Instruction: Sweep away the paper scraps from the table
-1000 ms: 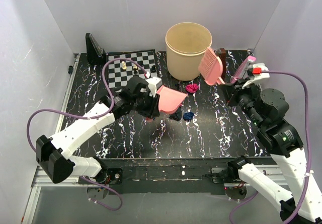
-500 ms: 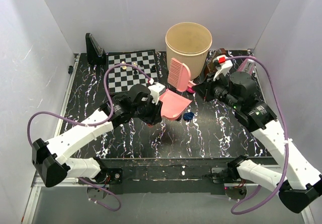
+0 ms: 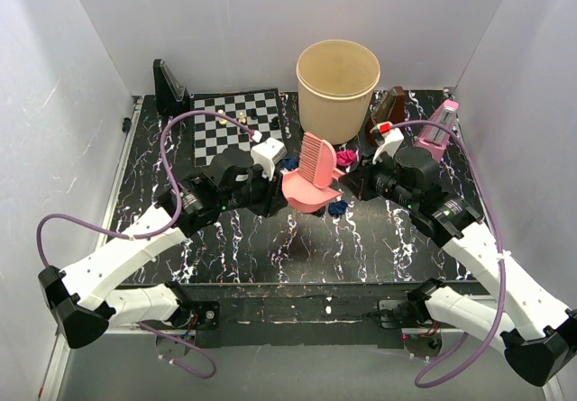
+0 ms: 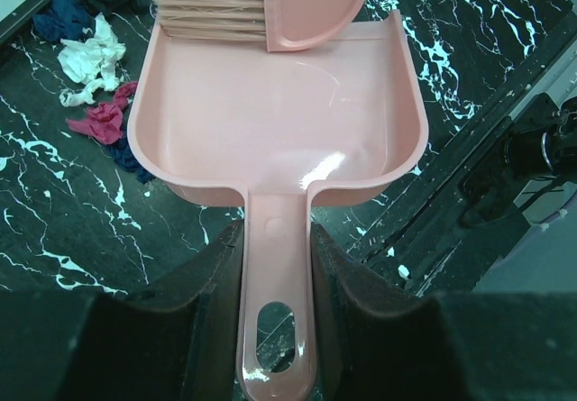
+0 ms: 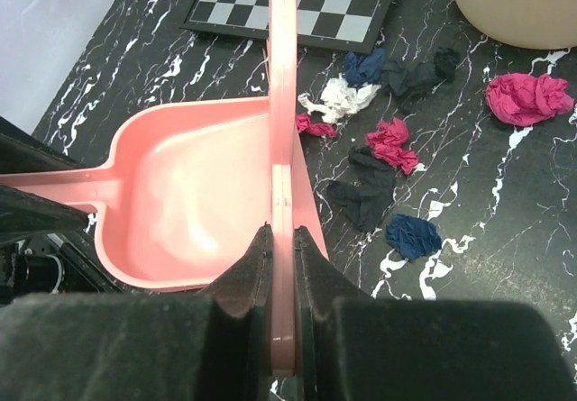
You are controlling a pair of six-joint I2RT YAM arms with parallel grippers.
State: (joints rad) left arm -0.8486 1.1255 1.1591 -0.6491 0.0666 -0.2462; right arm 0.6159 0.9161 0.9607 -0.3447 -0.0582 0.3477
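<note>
My left gripper point(image 3: 278, 194) point(image 4: 275, 239) is shut on the handle of the pink dustpan point(image 3: 306, 195) point(image 4: 275, 113), whose mouth faces the scraps. My right gripper point(image 3: 354, 183) point(image 5: 282, 239) is shut on the pink brush point(image 3: 320, 159) point(image 5: 282, 131), which stands over the pan's open edge; its bristles point(image 4: 216, 4) show at the pan's mouth. Paper scraps lie on the black table point(image 3: 397, 230) beside the pan: white point(image 5: 338, 96) point(image 4: 90, 59), red-magenta point(image 5: 389, 144) point(image 4: 104, 122), black point(image 5: 370, 194), dark blue point(image 5: 413, 235) point(image 3: 338, 208), and a larger magenta lump point(image 5: 527, 96) point(image 3: 345, 158).
A beige bucket point(image 3: 338, 86) stands at the back, just behind the scraps. A chessboard point(image 3: 236, 122) with a few small pieces lies at the back left, a black stand point(image 3: 169, 87) to the left of it. A brown box point(image 3: 388, 105) sits at the back right.
My right arm has swung the brush left and down from beside the bucket to the dustpan's mouth. My left arm has lifted the dustpan a little.
</note>
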